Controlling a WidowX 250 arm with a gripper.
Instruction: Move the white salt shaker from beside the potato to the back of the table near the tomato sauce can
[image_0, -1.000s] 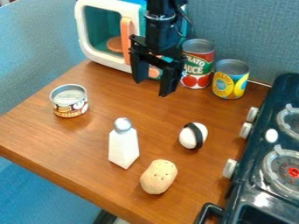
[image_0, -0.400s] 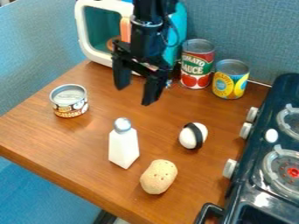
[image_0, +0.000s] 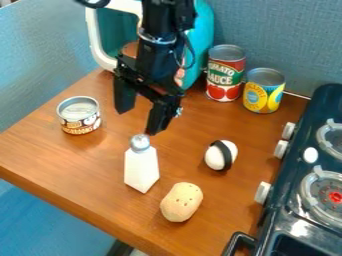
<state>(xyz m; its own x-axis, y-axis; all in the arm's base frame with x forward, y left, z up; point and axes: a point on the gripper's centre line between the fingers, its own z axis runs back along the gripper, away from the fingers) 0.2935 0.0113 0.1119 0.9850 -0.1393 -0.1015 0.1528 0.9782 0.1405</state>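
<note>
The jaws stand apart, empty; nearest them, the salt shaker (image_0: 141, 169) stands on the bench (image_0: 90, 162). It looks light, stiff, perhaps slippery, best gripped below its cap (image_0: 139, 143).

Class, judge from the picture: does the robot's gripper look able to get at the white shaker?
Probably yes: the open gripper hangs near the top of the white shaker, and nothing visible stands between them.

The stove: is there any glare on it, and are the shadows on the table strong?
Camera view: bright glare on the black stove, below its lower burner; a small shine on the silver cap of the white bottle; only soft, faint shadows on the wooden table.
</note>
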